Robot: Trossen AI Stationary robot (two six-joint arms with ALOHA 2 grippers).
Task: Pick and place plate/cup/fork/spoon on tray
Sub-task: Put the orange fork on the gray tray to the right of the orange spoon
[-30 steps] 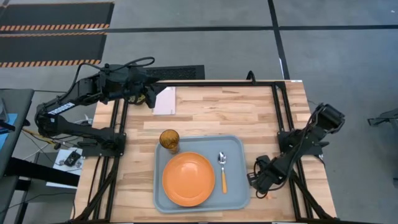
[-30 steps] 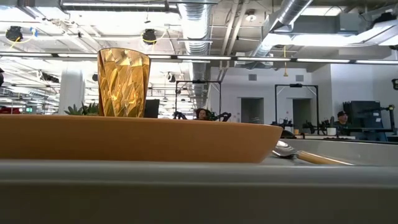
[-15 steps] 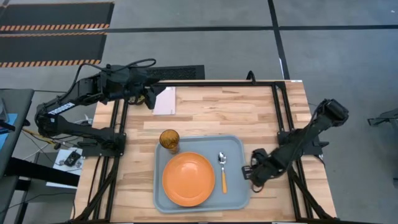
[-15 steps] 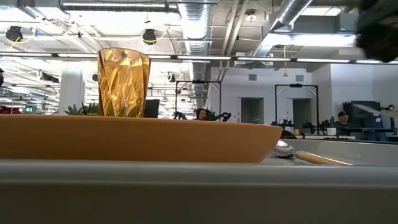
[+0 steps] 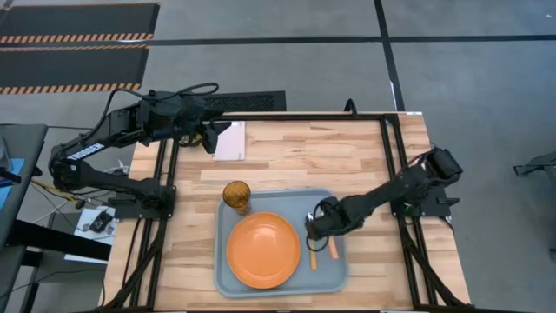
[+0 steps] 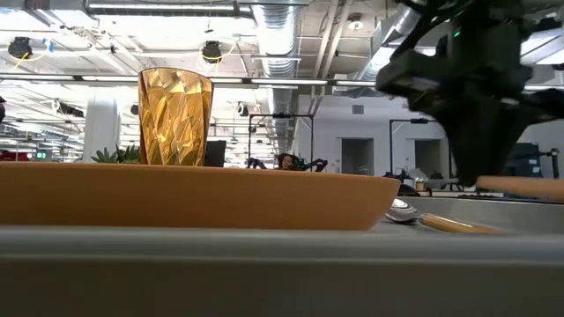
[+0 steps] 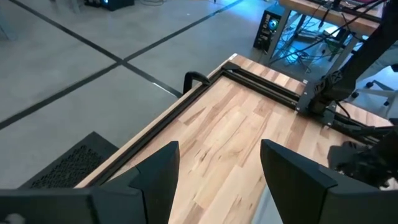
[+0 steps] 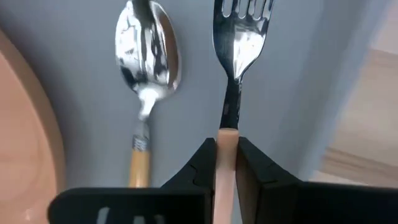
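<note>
The pale grey-blue tray (image 5: pixel 334 204) lies at the table's near middle. On it lie the orange plate (image 5: pixel 263 250), the amber cup (image 5: pixel 236 196) standing at its far left corner, and the spoon (image 8: pixel 148 62). My right gripper (image 5: pixel 318 228) is over the tray's right part, just right of the spoon, shut on the fork (image 8: pixel 241 37). The fork lies parallel to the spoon, with its tines toward the far edge. My left gripper (image 7: pixel 217 168) is open and empty at the table's far left, beside the white-pink napkin (image 5: pixel 232 141). My right gripper pinches the fork's orange handle (image 8: pixel 226 138) between its two fingers, close to the end that joins the metal neck. The fingers slant down from above and from the table's right. The handle's free end (image 5: pixel 334 252) sticks out toward the near edge. The fork sits about level, low over the tray floor.
Bare wooden tabletop (image 5: pixel 304 156) lies between the tray and the far edge. A black frame rail (image 5: pixel 391 148) runs along the table's right side. In the low view the plate (image 6: pixel 194 198) and cup (image 6: pixel 174 117) stand left of my right gripper (image 6: pixel 476 88).
My right gripper has moved from beyond the tray's near right corner toward the table's left and a little toward the far edge. It has carried the fork over the tray, beside the spoon. My left arm has kept still.
</note>
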